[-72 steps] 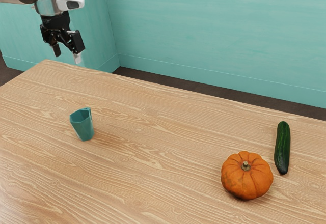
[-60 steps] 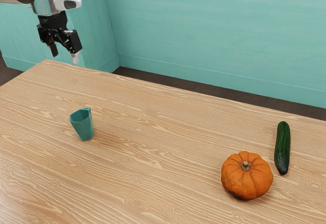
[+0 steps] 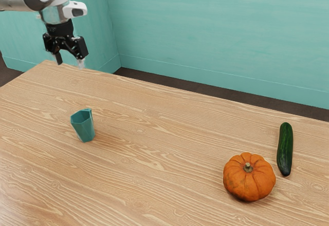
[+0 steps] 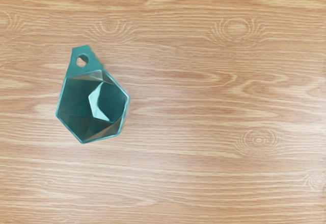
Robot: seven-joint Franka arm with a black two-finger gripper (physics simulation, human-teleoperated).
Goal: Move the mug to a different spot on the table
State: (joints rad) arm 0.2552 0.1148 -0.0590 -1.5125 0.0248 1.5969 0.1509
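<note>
Gripper (image 3: 69, 61) high above mug (image 3: 83, 125), pierced handle (image 4: 75, 52)

The table (image 3: 164, 133) is pale wood with a clear wavy grain and a soft satin sheen, the faceted teal mug (image 3: 83, 125) looks like smooth matt plastic, the pumpkin (image 3: 249, 177) has dull ribbed skin, and the cucumber (image 3: 285, 148) a faintly glossy one.

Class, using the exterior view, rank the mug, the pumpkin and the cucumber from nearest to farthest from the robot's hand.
1. Mug: on the exterior view's left, below the raised hand.
2. Pumpkin: far across the table, at the exterior view's lower right.
3. Cucumber: just past the pumpkin, closest to the exterior view's right edge.
</note>
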